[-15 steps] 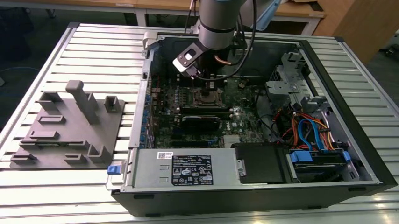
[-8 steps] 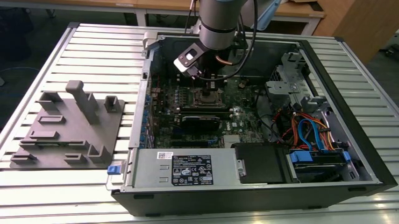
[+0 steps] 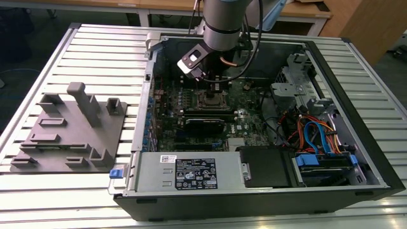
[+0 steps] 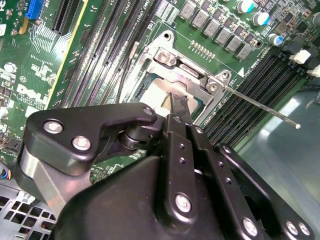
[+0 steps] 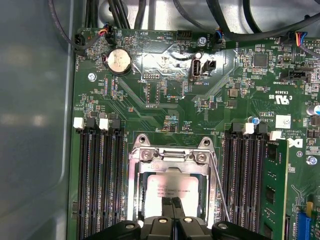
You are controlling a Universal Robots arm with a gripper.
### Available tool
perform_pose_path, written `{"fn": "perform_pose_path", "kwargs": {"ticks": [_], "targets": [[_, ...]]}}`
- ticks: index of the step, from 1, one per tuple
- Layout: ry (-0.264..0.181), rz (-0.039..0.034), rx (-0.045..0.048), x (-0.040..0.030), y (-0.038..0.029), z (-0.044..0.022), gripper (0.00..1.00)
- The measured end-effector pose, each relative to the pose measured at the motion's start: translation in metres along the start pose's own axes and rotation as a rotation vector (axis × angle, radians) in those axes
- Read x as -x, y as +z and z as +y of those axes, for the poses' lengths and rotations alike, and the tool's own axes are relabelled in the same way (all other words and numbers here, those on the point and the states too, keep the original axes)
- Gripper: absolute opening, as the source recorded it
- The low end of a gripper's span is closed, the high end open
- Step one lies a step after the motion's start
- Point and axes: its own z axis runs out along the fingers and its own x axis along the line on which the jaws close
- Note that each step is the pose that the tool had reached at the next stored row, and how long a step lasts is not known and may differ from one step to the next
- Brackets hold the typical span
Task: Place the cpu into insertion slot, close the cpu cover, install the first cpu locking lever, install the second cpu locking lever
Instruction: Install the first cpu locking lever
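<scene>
Exterior view's left: grey fixture block on slatted desk. Centre: open computer case, hand lowered at insertion slot. In both wrist views: hand clenched, fingertips together, tips over cpu seated in slot. cpu cover frames it. Thin locking lever juts out alongside.

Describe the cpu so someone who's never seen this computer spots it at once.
Look inside the open computer case on the slatted table, at the green motherboard. Between two banks of black memory slots lies the silvery cpu cover; the cpu is the flat, dull silver square showing through its window, unlike the surrounding dark chips.
</scene>
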Motion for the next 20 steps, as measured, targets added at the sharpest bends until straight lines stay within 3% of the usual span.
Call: {"fn": "perform_pose_path", "kwargs": {"ticks": [4, 14, 20], "targets": [[0.000, -0.0001, 0.0000, 0.0000, -0.0040, 0.0000, 0.10], [0.000, -0.0002, -0.0001, -0.0004, -0.0365, -0.0006, 0.10], [0.000, -0.0036, 0.0007, -0.0005, -0.0389, -0.0007, 0.10]]}}
